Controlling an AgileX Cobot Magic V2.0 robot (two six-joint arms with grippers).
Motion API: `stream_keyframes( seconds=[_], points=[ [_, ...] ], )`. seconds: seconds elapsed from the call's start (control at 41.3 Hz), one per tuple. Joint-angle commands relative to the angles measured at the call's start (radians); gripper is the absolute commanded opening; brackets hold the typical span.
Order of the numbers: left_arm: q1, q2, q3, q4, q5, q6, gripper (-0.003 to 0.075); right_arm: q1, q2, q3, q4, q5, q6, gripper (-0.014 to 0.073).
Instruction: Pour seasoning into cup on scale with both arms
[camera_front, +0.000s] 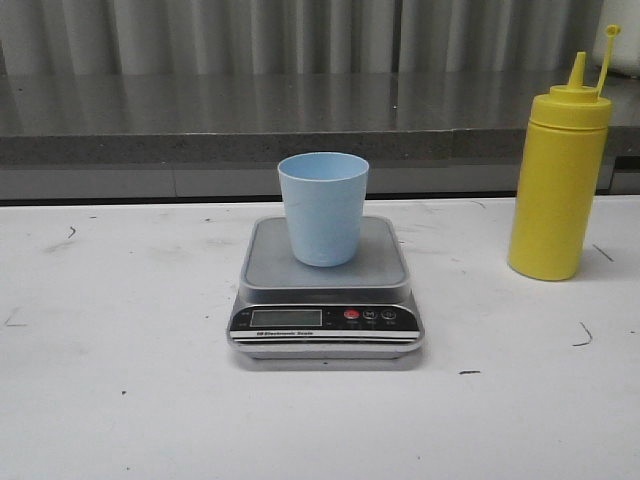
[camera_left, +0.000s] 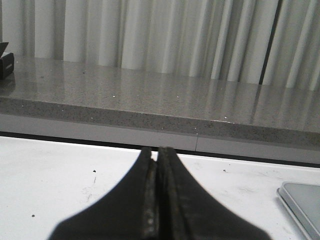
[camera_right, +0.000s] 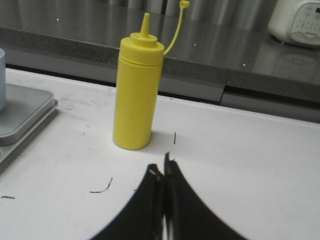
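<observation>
The cup (camera_front: 323, 208) stands upright on the platform of the scale (camera_front: 326, 290) at mid-table (camera_front: 120, 400). The seasoning (camera_front: 558, 180) stands upright well to its right, near the table's far edge. Left gripper (camera_left: 157, 156) and right gripper (camera_right: 163, 170), both pressed closed and empty, hover over bare tabletop.

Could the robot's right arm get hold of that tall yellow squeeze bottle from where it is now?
Probably yes. The tall yellow plastic squeeze bottle stands upright with bare white table between it and the right end effector, though its fingers are shut and must open first.
</observation>
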Motion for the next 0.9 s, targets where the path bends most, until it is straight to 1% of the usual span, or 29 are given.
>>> stream_keyframes(
  seconds=[0.0,0.218,0.291,0.387,0.508,0.678,0.799,0.872],
  points=[
    [-0.001,-0.017,0.024,-0.008,-0.082,-0.008,-0.002,-0.011,-0.018,-0.006,-0.001,-0.11,-0.01,-0.0067],
    [-0.001,-0.017,0.024,-0.008,-0.082,-0.008,-0.002,-0.011,-0.018,-0.006,0.002,-0.114,-0.007,-0.0067],
    [-0.001,-0.017,0.024,-0.008,-0.082,-0.008,-0.002,-0.011,-0.018,-0.006,0.025,-0.118,-0.004,-0.0067],
    [-0.001,-0.017,0.024,-0.008,-0.082,-0.008,-0.002,-0.011,-0.018,-0.006,0.1,-0.119,-0.004,-0.0067],
    [-0.001,-0.017,0.024,-0.008,-0.082,-0.008,-0.002,-0.011,-0.018,-0.006,0.147,-0.12,-0.004,-0.0067],
    [-0.001,-0.017,0.024,-0.008,-0.082,-0.008,-0.002,-0.012,-0.018,-0.006,0.155,-0.13,-0.004,-0.0067],
    [-0.001,-0.017,0.024,-0.008,-0.082,-0.008,-0.002,-0.012,-0.018,-0.006,0.156,-0.21,-0.004,-0.0067],
    [-0.001,-0.017,0.024,-0.008,-0.082,-0.008,-0.002,-0.024,-0.017,-0.006,0.16,-0.22,-0.002,-0.0067]
  ],
)
